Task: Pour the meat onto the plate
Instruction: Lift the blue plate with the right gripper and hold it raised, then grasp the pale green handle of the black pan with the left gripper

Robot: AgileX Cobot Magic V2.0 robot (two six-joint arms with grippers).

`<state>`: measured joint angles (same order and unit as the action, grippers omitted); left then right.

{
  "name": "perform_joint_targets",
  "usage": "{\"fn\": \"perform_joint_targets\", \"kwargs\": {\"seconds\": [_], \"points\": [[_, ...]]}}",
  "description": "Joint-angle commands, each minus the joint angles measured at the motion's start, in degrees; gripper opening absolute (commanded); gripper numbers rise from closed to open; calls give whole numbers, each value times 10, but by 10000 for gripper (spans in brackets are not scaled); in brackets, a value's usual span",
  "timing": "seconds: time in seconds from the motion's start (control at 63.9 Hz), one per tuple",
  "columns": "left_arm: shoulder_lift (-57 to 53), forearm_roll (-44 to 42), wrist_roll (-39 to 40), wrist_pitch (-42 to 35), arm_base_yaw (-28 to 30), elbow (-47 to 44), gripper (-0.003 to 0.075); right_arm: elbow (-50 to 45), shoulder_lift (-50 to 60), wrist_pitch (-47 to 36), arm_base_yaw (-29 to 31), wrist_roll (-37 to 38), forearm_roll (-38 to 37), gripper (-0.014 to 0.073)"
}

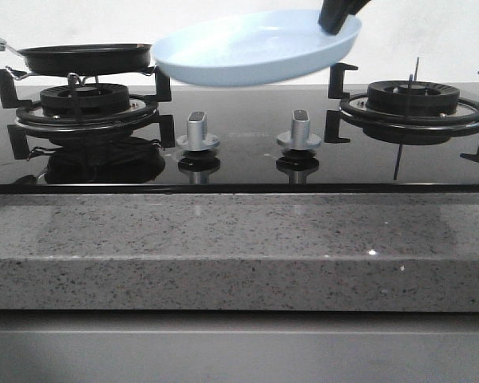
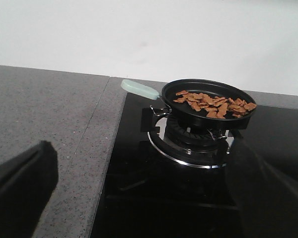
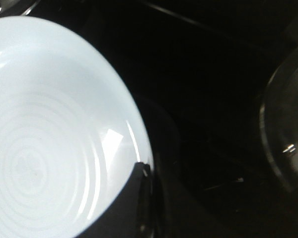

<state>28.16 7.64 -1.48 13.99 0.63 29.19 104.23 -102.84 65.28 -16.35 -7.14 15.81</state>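
The pale-blue plate hangs tilted in the air over the middle of the hob, and my right gripper is shut on its right rim. In the right wrist view the plate is bare, with one finger of my right gripper lying over its edge. The meat, small brown pieces, lies in the black frying pan on the left burner. My left gripper is open, short of the pan, with nothing between its dark fingers. In the front view the pan hides the meat.
The pan's pale-green handle points out over the grey granite counter. Two silver knobs stand at the front of the black glass hob. The right burner has raised black grates. A white wall is behind.
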Motion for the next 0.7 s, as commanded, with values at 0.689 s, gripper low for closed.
{"fn": "perform_joint_targets", "kwargs": {"seconds": [0.689], "points": [[5,29,4,-51,0,22,672,-251,149,-250,-21,-9,20,-70]]}}
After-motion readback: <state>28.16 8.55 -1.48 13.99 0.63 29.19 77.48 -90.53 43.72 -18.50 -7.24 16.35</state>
